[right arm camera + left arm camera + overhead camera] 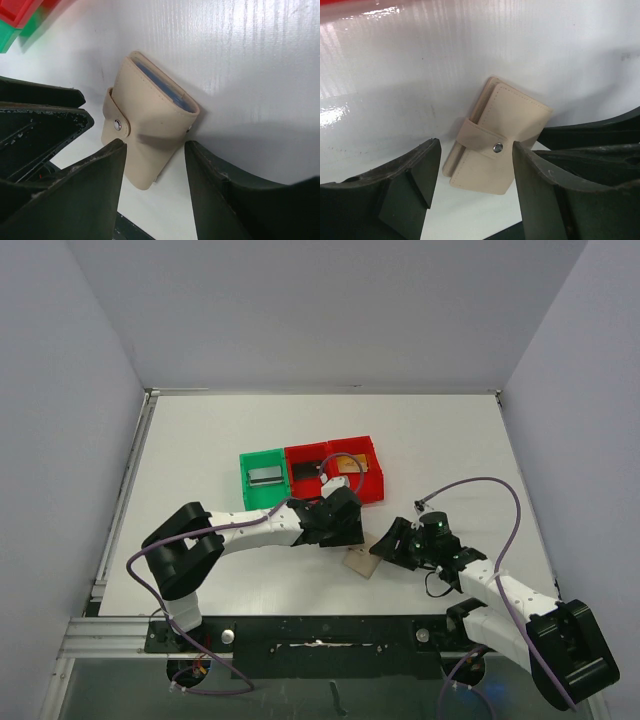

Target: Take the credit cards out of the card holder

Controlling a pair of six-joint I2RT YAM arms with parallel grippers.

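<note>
While the card holder (502, 122) lies closed on the tabletop (200, 440), snap tab (482, 140) fastened, it sits just ahead of both hands, framed between each one's spread, empty fingers (405, 195). Its long axis runs away from the left hand (476, 152), slanting rightward. From the right hand (156, 146) the axis is unclear. Neither arm looks clearly nearer.

The card holder (361, 562) is lying on the table (200, 440). The left gripper (348, 535) is hovering just left of the card holder, the right gripper (380, 548) just right of it. Behind the card holder, a row of bins (312, 485) is standing, with credit cards (265, 476) lying inside.
</note>
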